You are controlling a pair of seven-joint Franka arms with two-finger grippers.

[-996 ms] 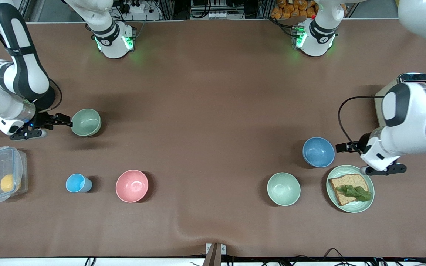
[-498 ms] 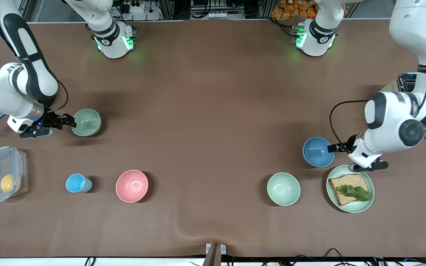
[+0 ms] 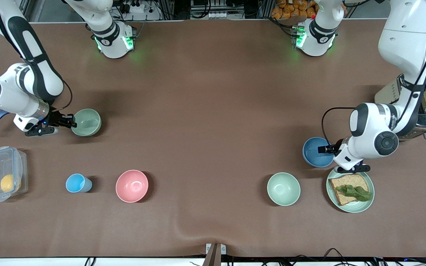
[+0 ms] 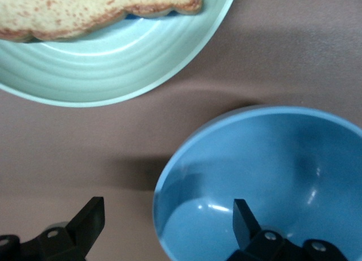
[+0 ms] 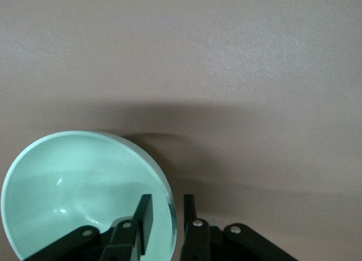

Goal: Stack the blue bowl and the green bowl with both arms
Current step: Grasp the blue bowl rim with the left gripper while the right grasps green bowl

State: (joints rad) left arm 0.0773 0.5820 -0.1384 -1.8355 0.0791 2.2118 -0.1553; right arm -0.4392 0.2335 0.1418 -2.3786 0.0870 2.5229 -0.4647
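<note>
The blue bowl stands upright toward the left arm's end of the table. My left gripper is open at its rim. In the left wrist view the gripper straddles the bowl, one finger inside and one outside. The green bowl stands upright toward the right arm's end. My right gripper is at its rim. In the right wrist view the gripper has its jaws narrowly apart around the rim of the bowl, with small gaps on both sides.
A mint plate with bread and lettuce lies just nearer the camera than the blue bowl. A mint bowl, a pink bowl, a light-blue cup and a clear container stand nearer the camera. A toaster stands by the left arm.
Both grippers have moved in to their bowls' rims: the left from beside the plate onto the blue bowl, the right up to the green bowl. The bowls have not moved.
</note>
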